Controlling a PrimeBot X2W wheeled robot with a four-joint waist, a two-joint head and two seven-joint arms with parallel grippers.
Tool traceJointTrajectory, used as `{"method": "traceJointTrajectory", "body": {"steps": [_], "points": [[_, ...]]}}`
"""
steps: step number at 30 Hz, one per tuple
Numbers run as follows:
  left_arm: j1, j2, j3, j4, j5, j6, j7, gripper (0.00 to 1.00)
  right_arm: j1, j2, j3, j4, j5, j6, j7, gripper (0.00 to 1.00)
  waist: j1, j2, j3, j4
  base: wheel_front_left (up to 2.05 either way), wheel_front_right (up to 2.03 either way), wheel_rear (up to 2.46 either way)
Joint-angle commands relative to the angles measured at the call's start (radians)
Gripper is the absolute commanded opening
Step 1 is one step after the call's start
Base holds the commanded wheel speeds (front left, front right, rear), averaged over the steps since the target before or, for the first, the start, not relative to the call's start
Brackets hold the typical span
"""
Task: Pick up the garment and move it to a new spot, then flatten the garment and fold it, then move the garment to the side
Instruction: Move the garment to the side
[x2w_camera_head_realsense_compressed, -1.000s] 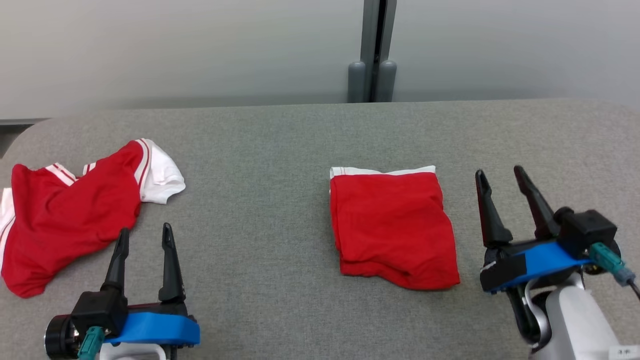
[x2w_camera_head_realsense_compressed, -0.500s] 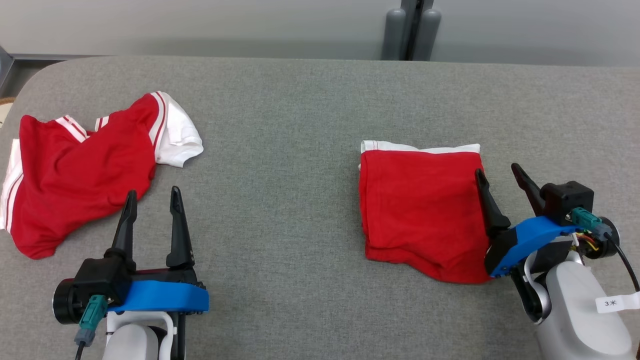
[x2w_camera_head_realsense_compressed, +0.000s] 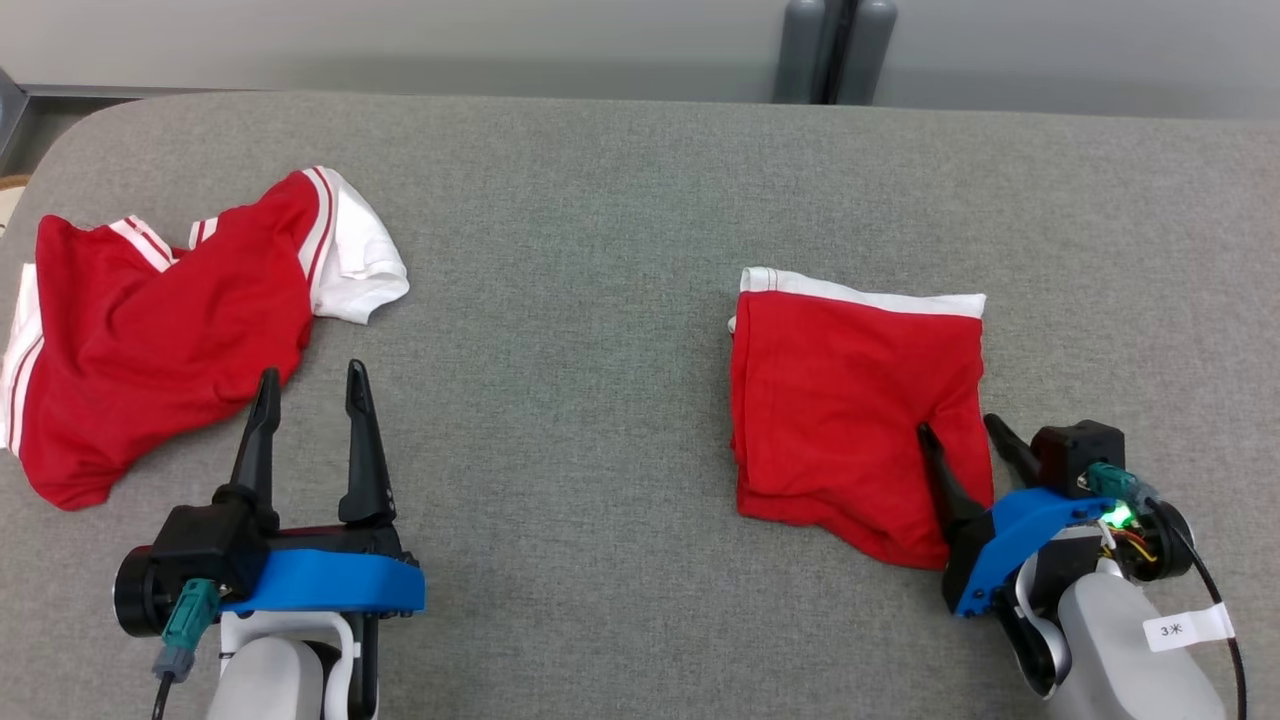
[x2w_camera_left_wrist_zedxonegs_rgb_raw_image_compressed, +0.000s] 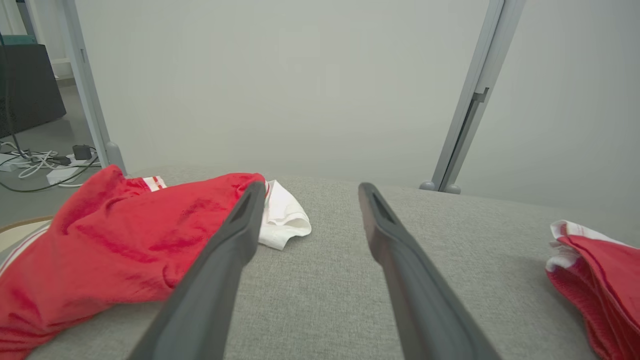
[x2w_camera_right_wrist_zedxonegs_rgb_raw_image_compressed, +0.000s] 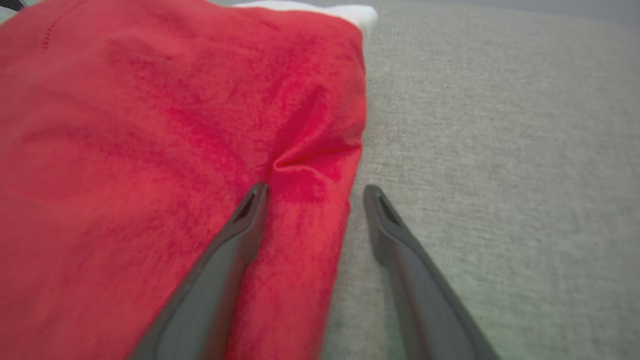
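Note:
A folded red garment (x2w_camera_head_realsense_compressed: 850, 400) with a white band along its far edge lies on the right half of the grey table (x2w_camera_head_realsense_compressed: 600, 300). My right gripper (x2w_camera_head_realsense_compressed: 965, 435) is open and straddles its right edge: one finger presses on the red cloth, the other rests on the bare table beside it. In the right wrist view the folded red garment (x2w_camera_right_wrist_zedxonegs_rgb_raw_image_compressed: 175, 150) puckers just ahead of the right gripper (x2w_camera_right_wrist_zedxonegs_rgb_raw_image_compressed: 315, 192). My left gripper (x2w_camera_head_realsense_compressed: 312, 385) stands open over bare table at the lower left, holding nothing; the left wrist view shows the left gripper (x2w_camera_left_wrist_zedxonegs_rgb_raw_image_compressed: 307, 192) the same way.
A second, crumpled red-and-white garment (x2w_camera_head_realsense_compressed: 160, 320) lies at the table's left end, just left of my left gripper. A grey wall with a vertical post (x2w_camera_head_realsense_compressed: 835, 50) runs behind the table. Cables (x2w_camera_left_wrist_zedxonegs_rgb_raw_image_compressed: 40, 165) lie on the floor beyond the left end.
The head camera has tilted down and shifted. My right gripper has moved left and down onto the folded garment's right edge, wrinkling the cloth. The left gripper stays as it was.

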Motion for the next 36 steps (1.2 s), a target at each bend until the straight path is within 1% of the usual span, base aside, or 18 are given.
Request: {"method": "traceJointTrajectory", "body": {"steps": [1, 2, 6, 12, 16, 20, 23, 27, 31, 36], "points": [[-0.014, -0.001, -0.002, 0.001, -0.008, 0.005, -0.005, 1.00, 0.017, 0.011, 0.018, 0.019, 0.015, 0.001, 0.005, 0.51, -0.0001, 0.0000, 0.001, -0.001, 0.00, 0.00, 0.00], [-0.014, -0.001, -0.002, 0.001, -0.007, 0.005, -0.005, 1.00, 0.015, 0.015, 0.029, 0.020, 0.022, 0.001, 0.003, 0.00, -0.0001, 0.0000, 0.002, -0.003, 0.00, 0.00, 0.00], [-0.017, -0.001, 0.001, 0.003, -0.013, 0.004, -0.005, 1.00, -0.014, 0.003, 0.049, 0.006, 0.045, 0.000, -0.031, 0.00, -0.0001, 0.0000, 0.008, -0.013, 0.00, 0.00, 0.00], [-0.038, -0.001, 0.003, -0.017, -0.002, -0.004, -0.005, 1.00, -0.076, -0.049, 0.048, -0.014, 0.062, 0.000, -0.074, 0.00, -0.0001, 0.0000, 0.043, -0.053, 0.00, 0.00, 0.00], [-0.056, -0.001, 0.009, -0.034, 0.016, -0.011, -0.004, 1.00, -0.115, -0.085, 0.037, -0.025, 0.070, 0.000, -0.094, 0.00, -0.0001, 0.0000, 0.079, -0.109, 0.00, 0.00, 0.00], [-0.087, 0.004, 0.025, -0.050, 0.042, -0.024, -0.004, 1.00, -0.136, -0.119, 0.004, -0.038, 0.082, 0.000, -0.116, 0.00, -0.0001, 0.0000, 0.121, -0.175, 0.00, 0.00, 0.00], [-0.105, 0.011, 0.038, -0.069, 0.060, -0.031, -0.004, 1.00, -0.136, -0.128, -0.027, -0.048, 0.085, 0.000, -0.134, 0.00, -0.0001, 0.0000, 0.150, -0.224, 0.00, 0.00, 0.00], [-0.123, 0.023, 0.047, -0.087, 0.077, -0.039, -0.004, 1.00, -0.120, -0.135, -0.062, -0.056, 0.081, 0.000, -0.158, 0.00, -0.0001, 0.0000, 0.175, -0.266, 0.00, 0.00, 0.00], [-0.133, 0.027, 0.056, -0.093, 0.090, -0.046, -0.004, 1.00, -0.139, -0.133, -0.049, -0.082, 0.055, 0.000, -0.172, 0.00, -0.0001, 0.0000, 0.183, -0.283, 0.00, 0.00, 0.00], [-0.140, 0.025, 0.053, -0.108, 0.100, -0.050, -0.004, 1.00, -0.209, -0.175, -0.017, -0.099, 0.034, 0.000, -0.167, 0.00, -0.0001, 0.0000, 0.200, -0.279, 0.00, 0.00, 0.00]]}}
